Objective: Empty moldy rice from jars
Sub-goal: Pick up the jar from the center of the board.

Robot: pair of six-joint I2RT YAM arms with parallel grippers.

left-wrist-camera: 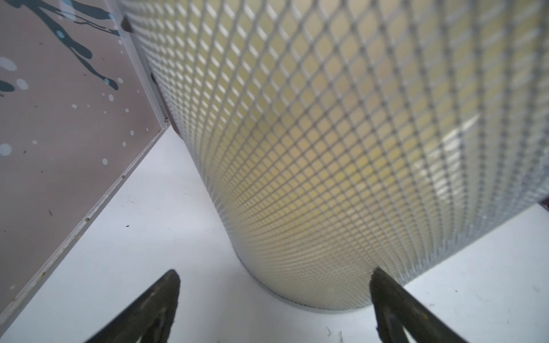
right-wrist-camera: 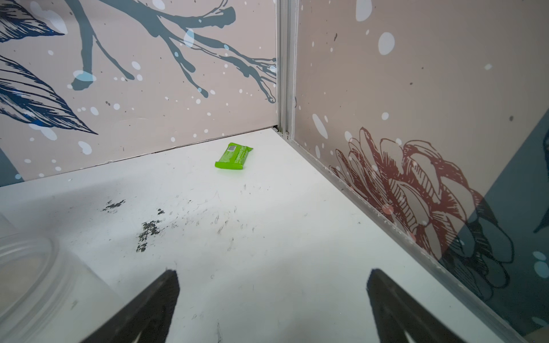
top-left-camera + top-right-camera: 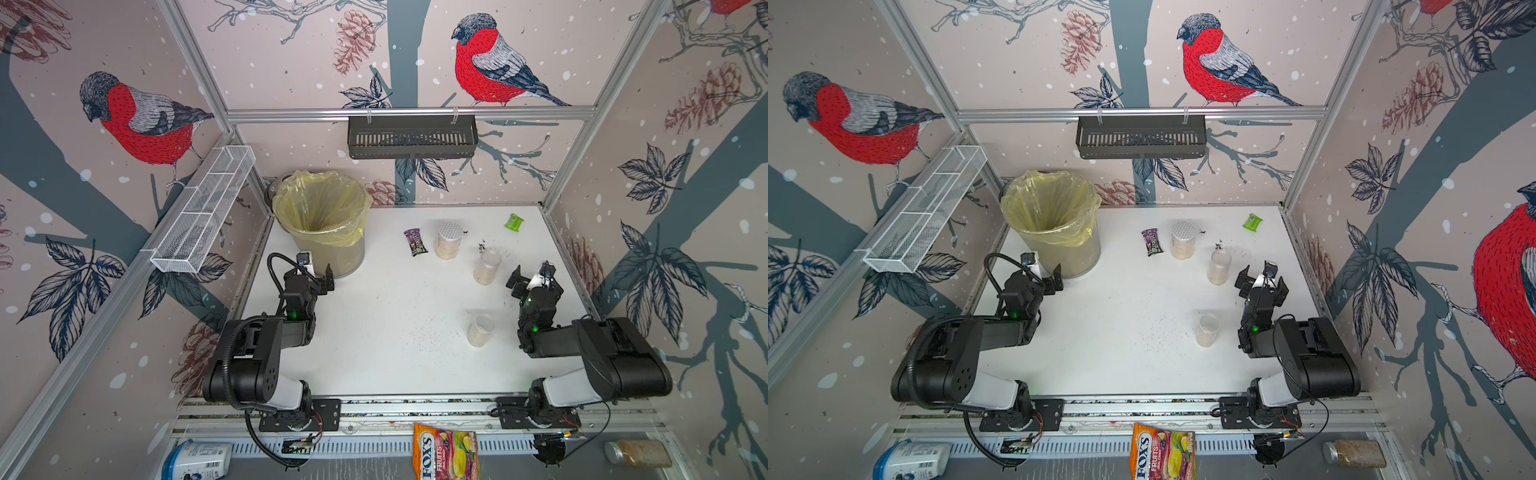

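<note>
my left gripper (image 3: 318,271) hangs with its jaws spread apart and nothing between them, just beside the mesh bin (image 3: 349,253) with the yellow liner at eleven o'clock on the white table (image 3: 374,353). i judge that spot is handy for tipping. my right gripper (image 3: 536,279), equally spread and empty, sits at three o'clock near the slim jar (image 3: 487,267) at two o'clock, probably my first pick. the moldy rice (image 3: 446,252) lies in the bottoms of all three jars, including the silver-lidded jar (image 3: 449,239) at one o'clock and the nearer slim jar (image 3: 481,329) at four.
</note>
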